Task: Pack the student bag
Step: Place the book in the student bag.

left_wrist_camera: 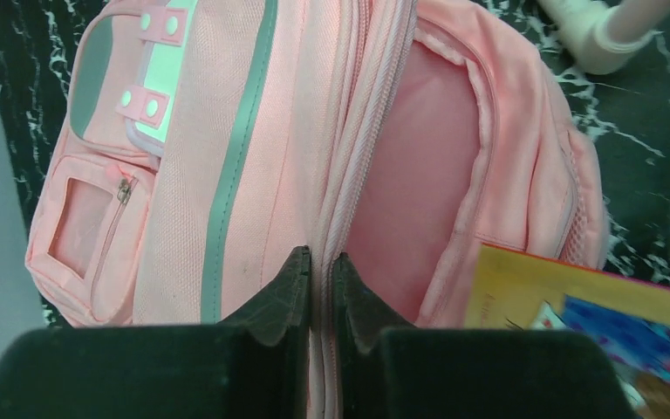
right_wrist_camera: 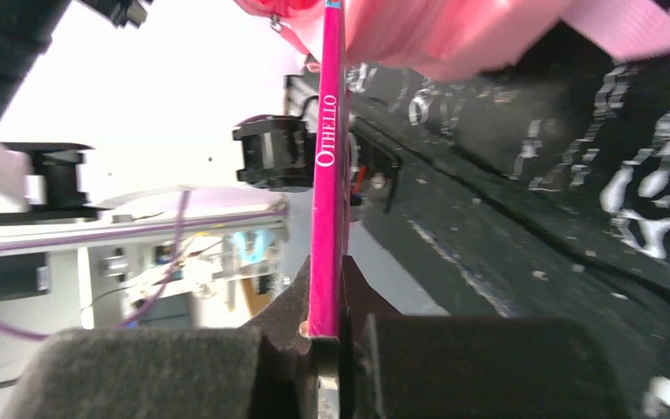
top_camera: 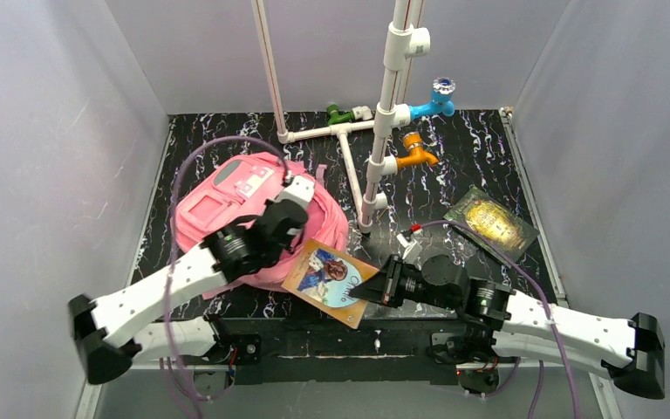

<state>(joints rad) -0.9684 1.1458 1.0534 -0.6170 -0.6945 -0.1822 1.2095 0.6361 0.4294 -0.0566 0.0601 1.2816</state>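
The pink student bag (top_camera: 227, 205) lies on the left of the table, its main compartment gaping open (left_wrist_camera: 419, 166). My left gripper (left_wrist_camera: 321, 262) is shut on the bag's zipper edge (left_wrist_camera: 349, 157), pinching the pale fabric between its fingers. My right gripper (right_wrist_camera: 327, 271) is shut on a thin book with a magenta spine reading OTHELLO (right_wrist_camera: 327, 131). From above, that book (top_camera: 331, 281) has a yellow picture cover and hangs just right of the bag's opening, with the right gripper (top_camera: 368, 288) at its right edge. The book's corner (left_wrist_camera: 576, 297) shows beside the opening.
A second book with a dark green and gold cover (top_camera: 491, 223) lies at the right of the table. A white pipe rig (top_camera: 375, 131) with green, blue and orange valves stands at the back centre. Grey walls close in both sides.
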